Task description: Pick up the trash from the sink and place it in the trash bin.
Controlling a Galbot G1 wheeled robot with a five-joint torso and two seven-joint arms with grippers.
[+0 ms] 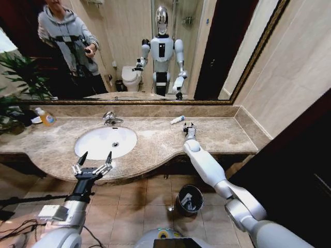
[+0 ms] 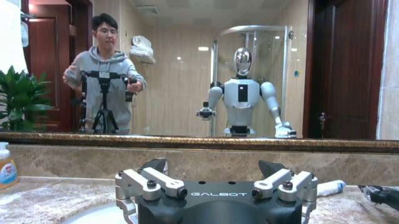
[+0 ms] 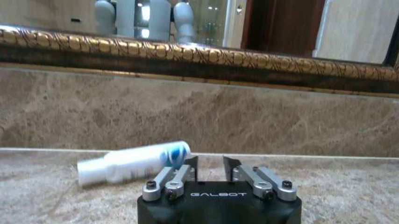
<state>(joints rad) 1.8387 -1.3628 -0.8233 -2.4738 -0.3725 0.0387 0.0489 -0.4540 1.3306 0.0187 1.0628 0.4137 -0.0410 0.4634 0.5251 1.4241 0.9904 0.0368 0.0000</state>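
Your one piece of trash on show is a white tube (image 1: 177,119) with a blue marking, lying on its side on the marble table (image 1: 155,142) near the back wall, to the right of the sink (image 1: 106,142). In the right wrist view the same tube (image 3: 133,162) lies just left of the jaws, slanted, its printing too blurred to read. Your right gripper (image 1: 188,127) is stretched out low over the table, just beside the tube and not touching it; its jaws stand a small gap apart (image 3: 210,163), holding nothing. "GALBOT" is printed in white on its black body.

The sink basin looks bare, with the chrome faucet (image 1: 110,118) at its back rim. Your left gripper (image 1: 93,157) hangs at the front edge of the table before the basin, jaws spread wide and empty; "GALBOT" reads on it too (image 2: 215,164). The trash bin (image 1: 189,200) stands on the tiled floor below the table, under your right arm.

A yellow bottle (image 1: 46,118) stands at the table's far left.
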